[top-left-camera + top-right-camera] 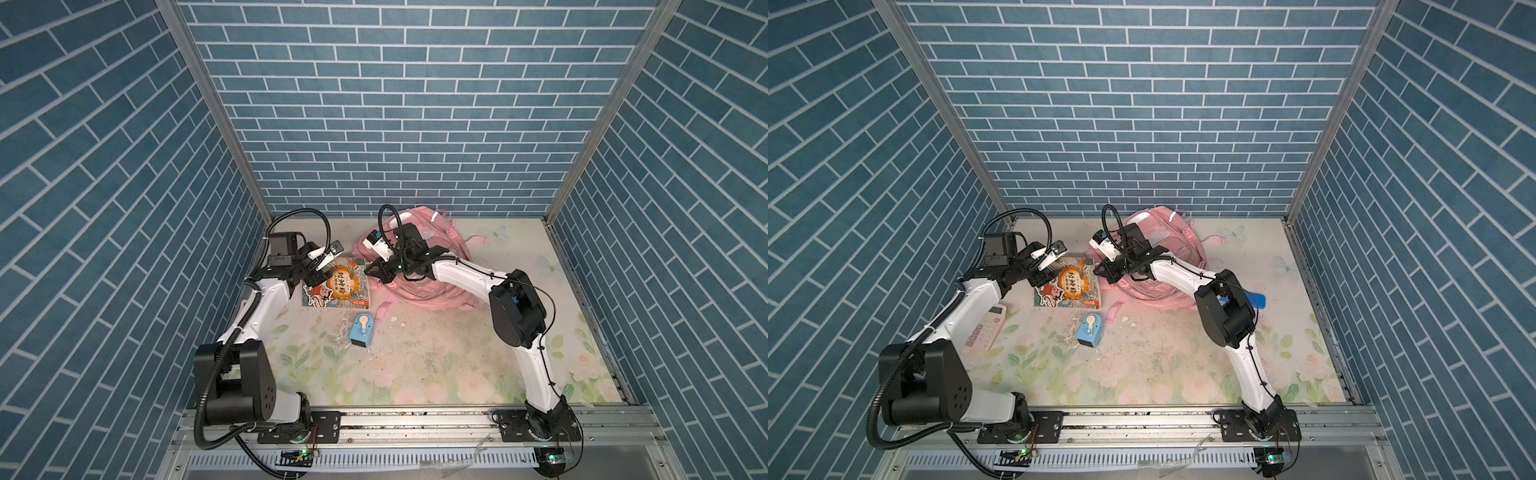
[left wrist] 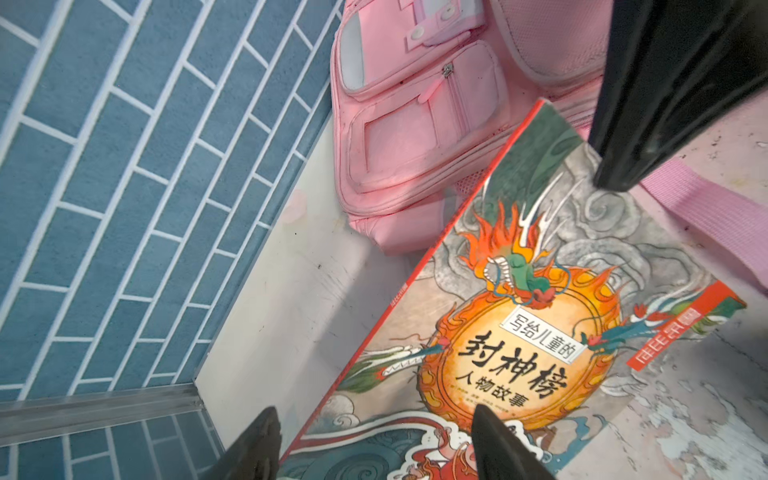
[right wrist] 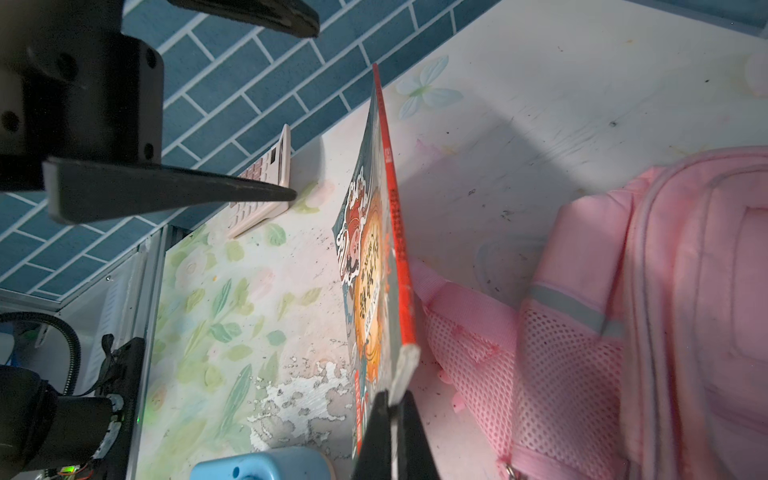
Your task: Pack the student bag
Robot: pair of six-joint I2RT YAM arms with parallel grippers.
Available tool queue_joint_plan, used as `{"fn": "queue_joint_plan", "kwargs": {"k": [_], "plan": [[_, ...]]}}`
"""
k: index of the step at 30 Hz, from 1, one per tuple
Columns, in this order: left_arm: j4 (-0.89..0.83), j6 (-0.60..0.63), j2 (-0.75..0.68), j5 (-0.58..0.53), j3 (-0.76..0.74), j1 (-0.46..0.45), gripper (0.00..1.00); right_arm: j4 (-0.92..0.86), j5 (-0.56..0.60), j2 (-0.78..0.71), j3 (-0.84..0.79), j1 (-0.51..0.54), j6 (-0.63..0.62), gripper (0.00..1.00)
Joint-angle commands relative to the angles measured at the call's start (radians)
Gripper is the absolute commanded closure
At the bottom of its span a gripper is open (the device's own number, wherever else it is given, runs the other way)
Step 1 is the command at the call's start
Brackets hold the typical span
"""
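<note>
The student bag, big and pink, lies at the back of the table, partly under my right arm. Its front pockets and mesh side show in the wrist views. A picture book with an orange medallion cover lies just left of the bag. My right gripper is shut on the book's corner nearest the bag, and that edge is raised. My left gripper stands open, straddling the book's opposite edge.
A blue pencil sharpener stands in front of the book. A pink calculator lies by the left wall under my left arm. A blue object peeks out behind my right elbow. A loose bag strap trails forward.
</note>
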Motion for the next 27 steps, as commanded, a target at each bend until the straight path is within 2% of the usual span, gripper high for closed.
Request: {"fn": "queue_joint_plan", "kwargs": {"k": [1, 5, 14, 22, 27], "plan": [[-0.032, 0.059, 0.014, 0.088, 0.036, 0.021, 0.27, 0.017, -0.004, -0.056, -0.018, 0.003, -0.085, 1.0], [-0.04, 0.036, 0.048, 0.168, 0.067, 0.056, 0.27, 0.061, -0.004, -0.072, -0.052, 0.003, -0.122, 1.0], [-0.083, 0.062, 0.117, 0.219, 0.101, 0.057, 0.28, 0.258, -0.015, -0.115, -0.167, 0.003, -0.175, 1.0], [-0.11, 0.087, 0.14, 0.191, 0.108, 0.057, 0.3, 0.374, 0.005, -0.137, -0.242, 0.011, -0.236, 1.0], [-0.145, 0.111, 0.144, 0.176, 0.089, 0.049, 0.39, 0.445, 0.027, -0.162, -0.299, 0.02, -0.255, 1.0]]}}
